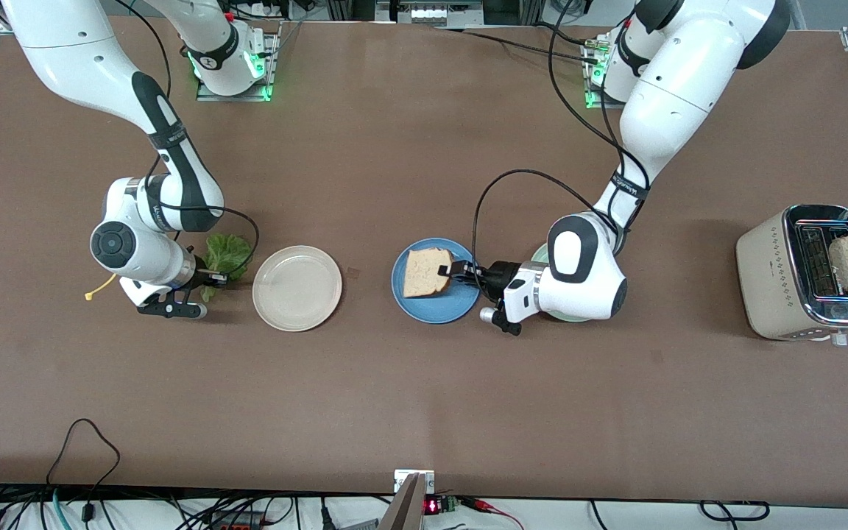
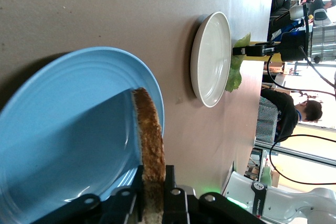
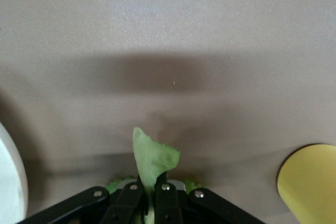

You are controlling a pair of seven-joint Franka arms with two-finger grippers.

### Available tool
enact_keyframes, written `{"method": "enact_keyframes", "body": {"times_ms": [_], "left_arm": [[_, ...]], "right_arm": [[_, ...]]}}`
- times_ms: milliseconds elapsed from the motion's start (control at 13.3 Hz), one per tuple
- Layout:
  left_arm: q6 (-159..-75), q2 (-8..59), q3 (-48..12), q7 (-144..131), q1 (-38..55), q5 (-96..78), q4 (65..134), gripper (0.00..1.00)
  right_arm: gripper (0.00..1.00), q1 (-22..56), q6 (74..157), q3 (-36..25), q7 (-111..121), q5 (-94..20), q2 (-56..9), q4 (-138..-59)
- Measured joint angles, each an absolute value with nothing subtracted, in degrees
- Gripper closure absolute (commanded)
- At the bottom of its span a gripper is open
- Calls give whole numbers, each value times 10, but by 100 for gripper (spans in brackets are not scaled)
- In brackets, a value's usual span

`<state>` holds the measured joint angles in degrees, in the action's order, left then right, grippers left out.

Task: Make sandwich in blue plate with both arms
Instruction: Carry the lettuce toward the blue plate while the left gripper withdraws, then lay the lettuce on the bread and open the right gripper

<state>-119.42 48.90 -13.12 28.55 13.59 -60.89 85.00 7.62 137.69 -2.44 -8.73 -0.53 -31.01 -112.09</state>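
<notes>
My left gripper (image 1: 456,269) pinches toast (image 1: 426,271) onto the blue plate (image 1: 435,308) as the base, while my right gripper (image 1: 216,277) clamps lettuce (image 1: 228,252) on the worktop (image 1: 424,397) for layering.

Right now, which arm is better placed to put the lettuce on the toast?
The right arm, probably: the right gripper is shut on the lettuce, beside the beige plate. The left gripper is at the toast on the blue plate.
</notes>
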Motion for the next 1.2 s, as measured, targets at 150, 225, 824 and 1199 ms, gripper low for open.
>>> {"method": "enact_keyframes", "body": {"times_ms": [150, 225, 824, 1199], "left_arm": [[-1190, 488, -125, 288, 132, -602, 844, 0], [-1183, 485, -122, 289, 129, -580, 839, 0], [-1020, 375, -112, 233, 74, -180, 826, 0], [-943, 290, -112, 195, 74, 72, 808, 0]], "right_arm": [[97, 76, 1373, -24, -87, -5, -305, -1115], [97, 77, 1363, -24, -87, -6, -299, -1109], [96, 217, 1203, -15, -386, -100, -239, -1011], [94, 303, 1256, -15, -616, -201, -321, -938]]}}
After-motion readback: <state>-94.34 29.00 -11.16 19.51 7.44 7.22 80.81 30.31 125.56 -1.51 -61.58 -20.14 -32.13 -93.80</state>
